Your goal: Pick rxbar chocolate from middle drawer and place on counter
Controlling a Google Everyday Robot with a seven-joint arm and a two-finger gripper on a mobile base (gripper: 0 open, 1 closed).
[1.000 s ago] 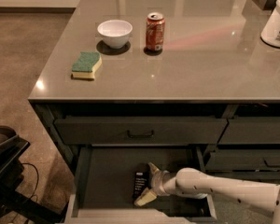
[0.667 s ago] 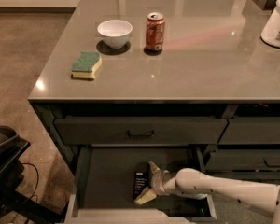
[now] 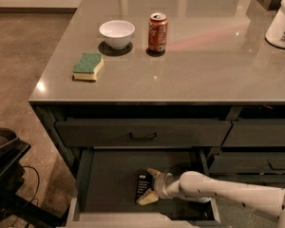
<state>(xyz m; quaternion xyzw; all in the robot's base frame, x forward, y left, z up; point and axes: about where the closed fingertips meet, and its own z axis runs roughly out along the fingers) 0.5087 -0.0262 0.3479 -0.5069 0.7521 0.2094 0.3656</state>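
The gripper (image 3: 148, 186) sat low in the open middle drawer (image 3: 109, 179), its two pale fingers (image 3: 147, 198) spread apart. The rxbar chocolate (image 3: 142, 183) lay on the drawer floor at its nine o'clock, just beside the tips. On the counter (image 3: 204, 65), a soda can (image 3: 157, 32) stood at twelve o'clock, with a sponge (image 3: 88, 65) at eleven.

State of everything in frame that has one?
middle drawer: pulled open
top drawer: closed
rxbar chocolate: flat in the middle drawer
tool: open, in that drawer at the bar
soda can: upright on the counter
bowl: upright, looks empty
sponge: flat, green side up
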